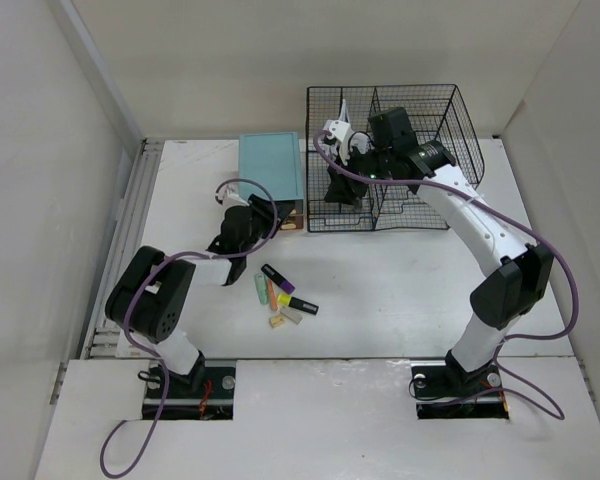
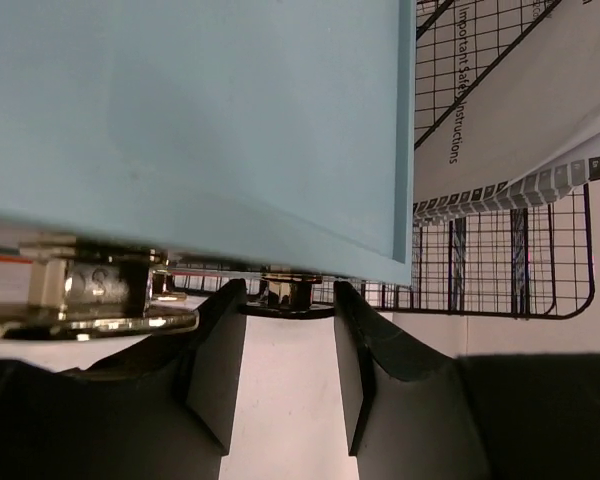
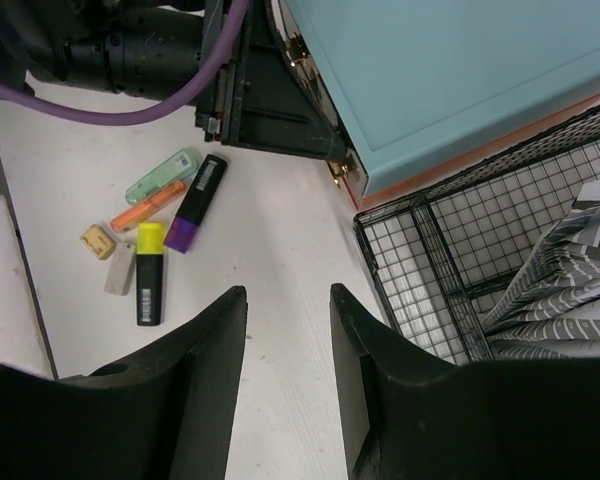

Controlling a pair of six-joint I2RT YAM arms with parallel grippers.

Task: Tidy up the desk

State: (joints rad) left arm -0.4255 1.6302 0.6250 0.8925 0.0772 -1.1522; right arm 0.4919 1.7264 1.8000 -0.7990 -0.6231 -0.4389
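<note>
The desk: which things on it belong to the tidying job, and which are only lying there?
Probably part of the job:
desk; loose green highlighter, orange highlighter, purple highlighter, yellow highlighter, small tan item, small grey item; teal drawer box and wire rack as storage.

Only there:
printed papers, already in the rack; metal rail.

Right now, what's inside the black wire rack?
Printed booklets lean in the wire rack; one sheet reads Important Safety Instructions. In the top view the right arm covers the middle compartments, so anything beneath is hidden.
</note>
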